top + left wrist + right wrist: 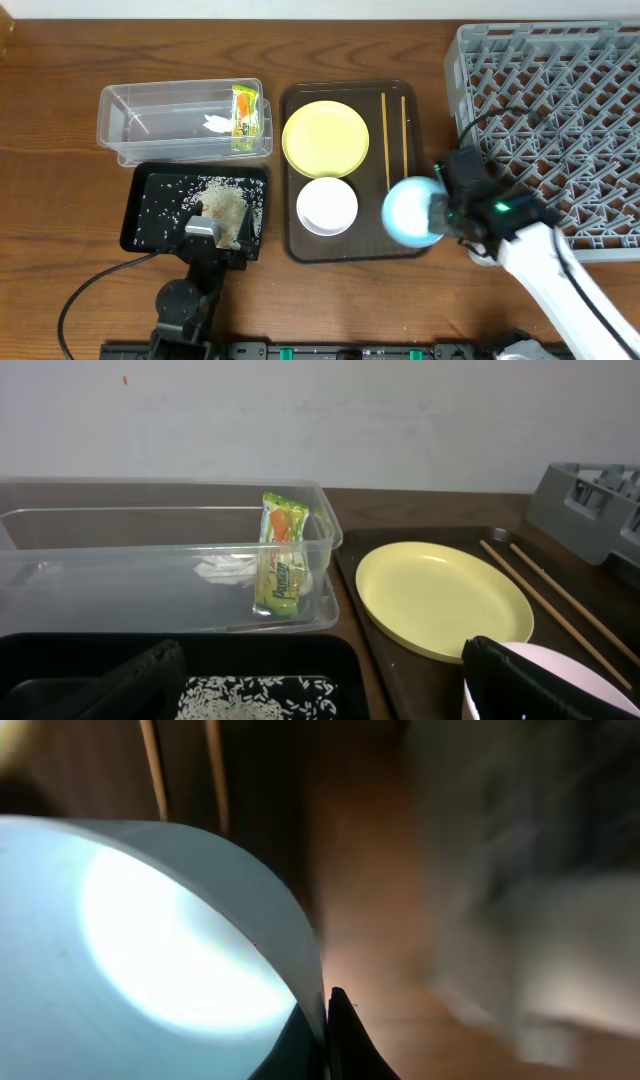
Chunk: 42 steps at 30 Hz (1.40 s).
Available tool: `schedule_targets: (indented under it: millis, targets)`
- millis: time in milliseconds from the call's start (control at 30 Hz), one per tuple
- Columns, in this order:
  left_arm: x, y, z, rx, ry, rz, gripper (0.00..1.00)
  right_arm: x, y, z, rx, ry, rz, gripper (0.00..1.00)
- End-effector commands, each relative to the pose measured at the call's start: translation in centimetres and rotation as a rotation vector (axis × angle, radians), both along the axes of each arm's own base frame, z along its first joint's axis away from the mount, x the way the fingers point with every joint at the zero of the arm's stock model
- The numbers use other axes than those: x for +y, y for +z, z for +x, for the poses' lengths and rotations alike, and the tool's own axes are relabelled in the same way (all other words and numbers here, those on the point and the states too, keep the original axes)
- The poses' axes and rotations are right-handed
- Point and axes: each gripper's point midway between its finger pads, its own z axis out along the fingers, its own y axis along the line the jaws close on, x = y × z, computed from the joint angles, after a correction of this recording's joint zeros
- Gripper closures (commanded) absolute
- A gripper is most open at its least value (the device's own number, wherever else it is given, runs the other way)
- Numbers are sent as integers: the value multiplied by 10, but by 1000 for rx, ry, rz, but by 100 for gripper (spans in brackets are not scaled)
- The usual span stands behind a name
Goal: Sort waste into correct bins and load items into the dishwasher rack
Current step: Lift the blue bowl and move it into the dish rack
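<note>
Step in hand: by my reading, carrying the light blue bowl (408, 212) to the dishwasher rack (560, 90).
Right gripper (438, 212): pinched on the bowl's rim. In the wrist view the thin rim sits between the two dark fingers at the bottom of the frame.
Bowl position: lower centre-right of the overhead frame, over the lower right corner of the brown serving tray (418, 150), just left of the rack's near edge.
Grip advice: only a rim pinch holds the bowl, so it may swing. Move slowly and hold the wrist level until the bowl is over the grid.
Placement advice: pass clear of the rack wall, then lower the bowl between pegs, probably tilted on edge so it stands.
Hazard: the chopsticks (386, 130) lie just above the bowl in the frame, so do not brush them.
Wrist view limits: the right half is blurred and the rack cannot be made out there.
Left gripper (205, 232): fingers spread, holding nothing, over the black tray (150, 215) with the rice scraps (225, 205), lower left.
Left to load: the yellow plate (325, 138) and white bowl (327, 205) on the serving tray.
Clear tub (150, 120): upper left, holding the wrapper (245, 118) and tissue (214, 124).
</note>
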Motion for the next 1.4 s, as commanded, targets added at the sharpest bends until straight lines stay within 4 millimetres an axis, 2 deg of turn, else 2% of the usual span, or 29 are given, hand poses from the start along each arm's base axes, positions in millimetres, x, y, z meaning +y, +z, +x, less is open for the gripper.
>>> schedule_targets:
  millis: [0,100,167,267,367,433,600,833,900,967,1033,1267,1367]
  targets:
    - [4,-17,-1,57,18,8,9,-54,70,24,-288,-123,-262,99]
    - [4,-17,-1,57,18,8,9,-92,113,25,-462,-266,-437,99]
    - [4,-17,0,57,19,8,9,-110,132,24,-529,-347,-521,99]
    - [4,-17,-1,57,18,8,9,-133,151,28,-607,-487,-611,98]
    - [4,-17,0,57,19,8,9,-154,159,37,-628,-575,-705,99]
    - [4,-17,-1,57,18,8,9,-167,157,46,-595,-587,-770,99]
    - [4,-17,0,57,19,8,10,-197,127,74,-457,-578,-892,98]
    - [4,-17,-1,57,18,8,9,-244,86,91,-276,-575,-1011,99]
    - [4,-17,-1,57,18,8,9,-252,76,99,-245,-556,-1037,99]
    - [4,-17,-1,57,18,8,9,-254,67,107,-201,-505,-1069,98]
    - [4,-17,0,57,19,8,9,-247,54,115,-169,-447,-1084,98]
    - [4,-17,-1,57,18,8,9,-184,26,139,-170,-243,-1083,98]
    - [4,-17,0,57,19,8,9,-163,13,141,-144,-159,-1093,99]
